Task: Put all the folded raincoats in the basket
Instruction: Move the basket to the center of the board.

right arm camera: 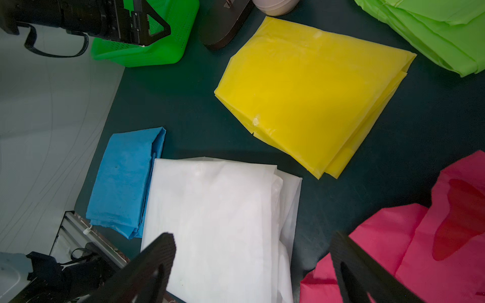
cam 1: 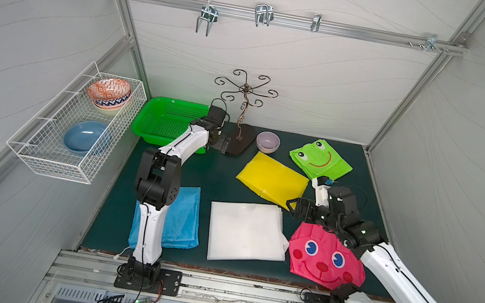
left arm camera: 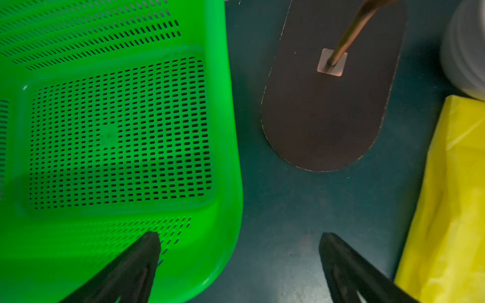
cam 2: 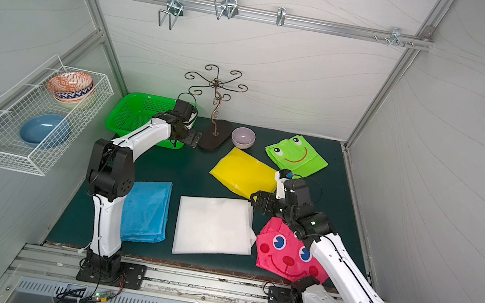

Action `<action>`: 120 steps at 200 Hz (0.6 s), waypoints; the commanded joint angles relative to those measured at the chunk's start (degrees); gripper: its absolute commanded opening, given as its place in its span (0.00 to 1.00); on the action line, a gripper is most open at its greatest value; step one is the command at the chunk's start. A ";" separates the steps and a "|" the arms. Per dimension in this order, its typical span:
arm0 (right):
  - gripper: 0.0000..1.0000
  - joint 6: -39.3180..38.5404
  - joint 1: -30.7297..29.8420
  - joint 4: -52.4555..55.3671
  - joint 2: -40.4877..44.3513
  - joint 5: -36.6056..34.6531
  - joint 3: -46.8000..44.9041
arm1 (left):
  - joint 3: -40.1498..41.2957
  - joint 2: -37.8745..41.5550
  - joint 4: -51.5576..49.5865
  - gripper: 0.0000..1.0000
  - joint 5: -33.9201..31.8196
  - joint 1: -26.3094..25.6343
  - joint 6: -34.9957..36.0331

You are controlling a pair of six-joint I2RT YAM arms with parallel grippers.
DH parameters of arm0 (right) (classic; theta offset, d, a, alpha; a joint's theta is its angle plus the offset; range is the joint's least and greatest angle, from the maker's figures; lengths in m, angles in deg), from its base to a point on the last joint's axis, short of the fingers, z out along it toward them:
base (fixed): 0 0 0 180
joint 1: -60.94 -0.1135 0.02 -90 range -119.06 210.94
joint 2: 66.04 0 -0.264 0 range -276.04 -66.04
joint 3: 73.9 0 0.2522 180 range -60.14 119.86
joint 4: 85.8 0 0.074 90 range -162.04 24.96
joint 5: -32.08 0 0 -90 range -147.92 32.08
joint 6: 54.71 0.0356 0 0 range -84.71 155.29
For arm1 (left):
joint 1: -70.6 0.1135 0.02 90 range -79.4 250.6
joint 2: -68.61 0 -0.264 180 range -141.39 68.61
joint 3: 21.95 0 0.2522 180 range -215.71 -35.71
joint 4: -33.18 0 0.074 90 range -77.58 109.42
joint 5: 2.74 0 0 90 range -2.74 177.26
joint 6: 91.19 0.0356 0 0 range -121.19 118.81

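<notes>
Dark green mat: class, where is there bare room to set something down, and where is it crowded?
Bare mat lies mid-table, bordered by the basket, blue sheet, white raincoat and yellow raincoat. The basket is empty too. Crowded: the robot's right front, where the pink raincoat sits close to those two.

Scrolled metal stand [cam 1: 244, 144] upright at back of tabletop [cam 1: 219, 182]. Lilac bowl [cam 1: 267, 142] just beside stand base, not touching. White wire rack [cam 1: 32, 152] on wall well left of stand, holding patterned orange bowl [cam 1: 108, 95] and blue bowl [cam 1: 85, 137]. Rail hooks [cam 1: 263, 15] above stand.
</notes>
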 commanded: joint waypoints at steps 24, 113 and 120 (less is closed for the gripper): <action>0.90 -1.05 -1.28 -0.68 -1.08 2.49 2.29 | 6.55 1.19 0.09 0.92 7.32 -0.53 -1.56; 0.90 2.76 -5.20 -1.55 -6.65 3.26 3.24 | 17.32 11.11 -1.75 0.80 7.59 -8.02 -13.66; 0.90 3.13 -5.55 -1.56 -7.13 3.20 3.50 | 17.17 11.44 -2.73 0.80 7.26 -8.62 -14.37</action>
